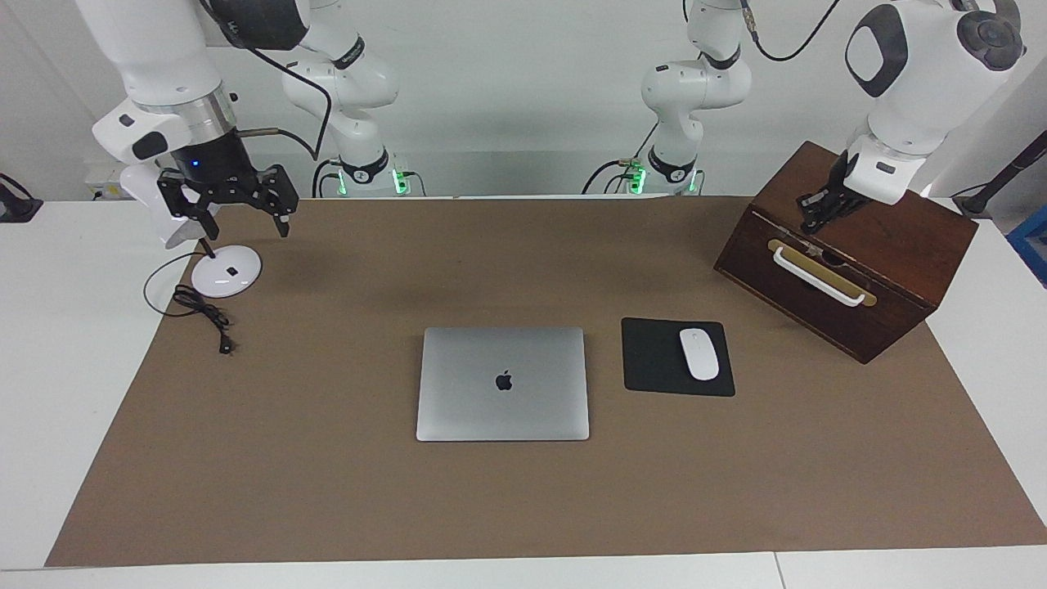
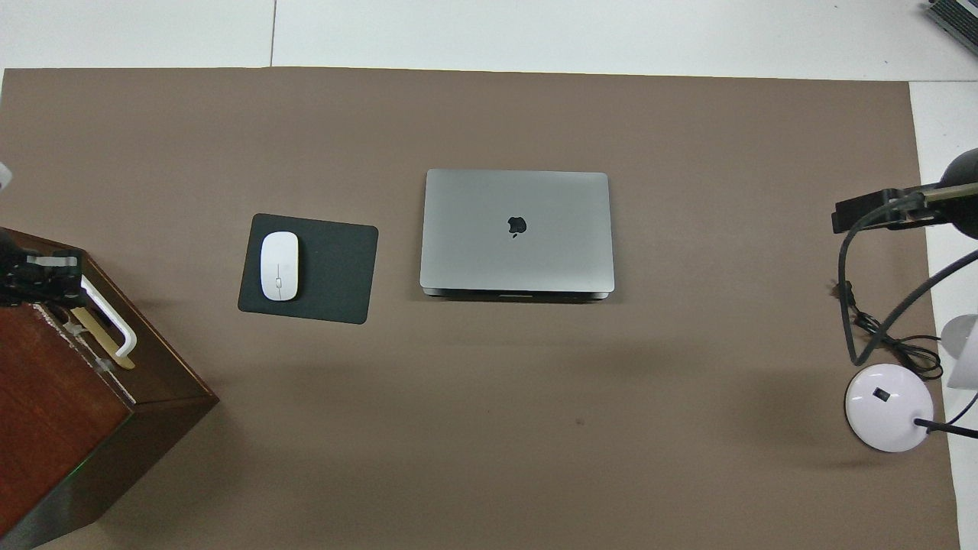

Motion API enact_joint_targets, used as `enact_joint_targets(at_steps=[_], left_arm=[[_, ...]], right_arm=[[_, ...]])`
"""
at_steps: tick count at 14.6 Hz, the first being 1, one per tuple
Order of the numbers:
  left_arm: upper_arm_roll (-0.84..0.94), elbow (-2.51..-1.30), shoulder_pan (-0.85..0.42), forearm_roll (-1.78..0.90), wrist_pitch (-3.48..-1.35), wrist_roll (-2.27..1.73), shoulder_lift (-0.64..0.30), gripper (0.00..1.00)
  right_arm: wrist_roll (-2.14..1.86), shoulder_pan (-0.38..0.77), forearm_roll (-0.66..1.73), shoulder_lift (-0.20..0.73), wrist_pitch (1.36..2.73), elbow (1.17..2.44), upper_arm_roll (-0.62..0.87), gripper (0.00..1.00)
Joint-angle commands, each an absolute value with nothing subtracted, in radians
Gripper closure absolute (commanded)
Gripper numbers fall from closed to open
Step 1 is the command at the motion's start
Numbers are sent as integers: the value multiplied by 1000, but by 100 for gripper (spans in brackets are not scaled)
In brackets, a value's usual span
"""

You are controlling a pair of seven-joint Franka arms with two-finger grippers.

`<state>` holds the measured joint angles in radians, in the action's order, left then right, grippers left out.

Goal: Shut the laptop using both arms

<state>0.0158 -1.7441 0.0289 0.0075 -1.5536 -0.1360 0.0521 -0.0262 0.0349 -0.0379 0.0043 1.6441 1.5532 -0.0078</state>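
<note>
You see the right gripper [image 1: 243, 214] hanging with its fingers spread apart and empty, above the white round lamp base [image 1: 226, 271] and its black cord [image 1: 202, 311], at the right arm's end of the brown mat [image 1: 327, 491]. The laptop [image 1: 503, 384] lies mid-mat with its lid fully down, apple logo up, well apart from both grippers. Just beside the laptop, toward the left arm's end, the black mouse pad [image 1: 658, 360] carries a white mouse [image 1: 698, 353]. Past the laptop and the pad stands the dark wooden box [image 1: 891, 245] with its white handle [image 1: 818, 276]. The left gripper [image 1: 818, 214] hangs above that handle, holding nothing; you cannot tell whether its fingers are together.
</note>
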Motion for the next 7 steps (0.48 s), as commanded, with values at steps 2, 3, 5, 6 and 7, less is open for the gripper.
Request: enact_joint_targets(at_steps=[2, 3, 5, 6, 7], left_arm=[[21, -1778, 28, 20, -1591, -130, 63, 0], [21, -1784, 26, 20, -1609, -130, 63, 0], [25, -1778, 23, 18, -1618, -129, 61, 0], [29, -1781, 18, 18, -1620, -136, 60, 0], [28, -1781, 18, 15, -1629, -137, 60, 0]], right_arm=[[-46, 32, -21, -21, 1661, 1583, -14, 0], [-48, 31, -21, -21, 1661, 1583, -14, 0], [-51, 29, -21, -21, 1658, 1583, -14, 0], [-52, 26, -21, -21, 1658, 1583, -12, 0], [-52, 28, -21, -21, 1657, 1583, -14, 0]])
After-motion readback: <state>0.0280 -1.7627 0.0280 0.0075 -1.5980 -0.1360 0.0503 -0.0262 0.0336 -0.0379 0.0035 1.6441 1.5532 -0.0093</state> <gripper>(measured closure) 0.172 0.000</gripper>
